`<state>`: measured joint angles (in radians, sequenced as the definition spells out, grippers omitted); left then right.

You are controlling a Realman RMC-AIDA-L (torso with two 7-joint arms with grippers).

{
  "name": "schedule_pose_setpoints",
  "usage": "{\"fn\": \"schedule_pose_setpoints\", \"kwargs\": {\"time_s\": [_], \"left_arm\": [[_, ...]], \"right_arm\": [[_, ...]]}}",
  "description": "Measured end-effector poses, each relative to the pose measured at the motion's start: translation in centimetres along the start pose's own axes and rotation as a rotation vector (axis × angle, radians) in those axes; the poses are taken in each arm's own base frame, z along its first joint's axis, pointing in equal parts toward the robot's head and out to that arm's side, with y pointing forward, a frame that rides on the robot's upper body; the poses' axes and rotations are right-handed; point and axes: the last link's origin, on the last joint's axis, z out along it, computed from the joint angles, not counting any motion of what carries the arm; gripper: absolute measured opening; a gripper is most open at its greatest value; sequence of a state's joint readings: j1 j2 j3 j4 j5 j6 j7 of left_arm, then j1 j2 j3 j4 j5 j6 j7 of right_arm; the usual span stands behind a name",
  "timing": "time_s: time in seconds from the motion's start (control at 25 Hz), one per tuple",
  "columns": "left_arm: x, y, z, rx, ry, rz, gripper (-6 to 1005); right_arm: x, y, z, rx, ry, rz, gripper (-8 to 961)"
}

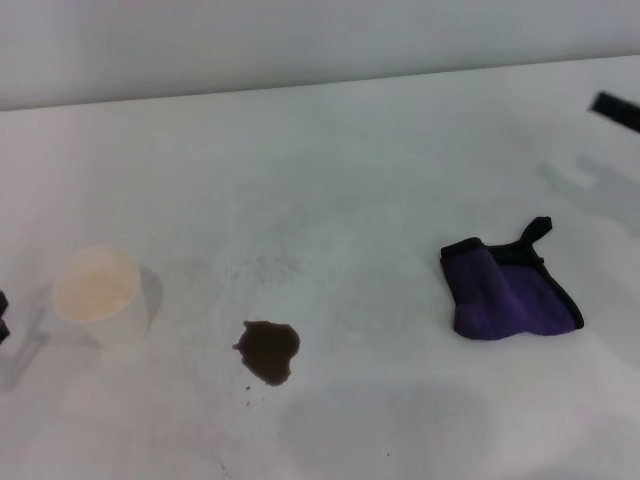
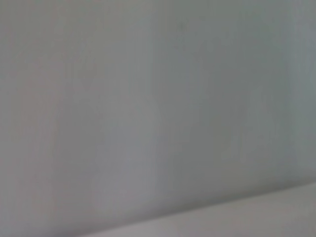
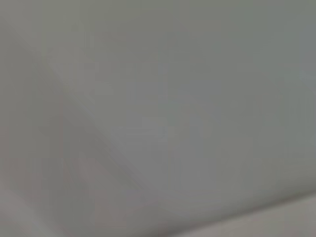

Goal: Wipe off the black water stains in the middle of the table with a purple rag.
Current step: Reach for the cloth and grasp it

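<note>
The black water stains [image 1: 268,350] form a small dark blot with a few specks on the white table [image 1: 340,180], front centre in the head view. The purple rag [image 1: 508,294] lies folded to the right of the blot, its black loop tab pointing to the back. Only a black tip of my right gripper [image 1: 616,109] shows at the right edge, behind the rag and well apart from it. Only a dark bit of my left gripper [image 1: 3,315] shows at the left edge, beside the cup. Both wrist views show only plain grey surface.
A white paper cup [image 1: 100,293] stands upright at the left, to the left of the blot. The table's back edge meets a pale wall [image 1: 300,40].
</note>
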<state>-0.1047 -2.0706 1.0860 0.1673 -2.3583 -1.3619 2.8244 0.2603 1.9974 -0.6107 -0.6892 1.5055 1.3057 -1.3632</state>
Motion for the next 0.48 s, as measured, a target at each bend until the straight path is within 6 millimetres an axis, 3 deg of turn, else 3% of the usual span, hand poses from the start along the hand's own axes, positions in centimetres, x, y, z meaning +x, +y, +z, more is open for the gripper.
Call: {"fn": "schedule_pose_setpoints", "kwargs": {"time_s": [0.32, 0.48], "left_arm": [[1.8, -2.3, 0.6, 0.065, 0.074, 0.059, 889], [2.4, -3.6, 0.7, 0.109, 0.091, 0.075, 889]], "right_arm": [[-1.9, 4.2, 3.9, 0.013, 0.481, 0.049, 854], [-2.3, 6.0, 5.3, 0.051, 0.621, 0.048, 853]]}}
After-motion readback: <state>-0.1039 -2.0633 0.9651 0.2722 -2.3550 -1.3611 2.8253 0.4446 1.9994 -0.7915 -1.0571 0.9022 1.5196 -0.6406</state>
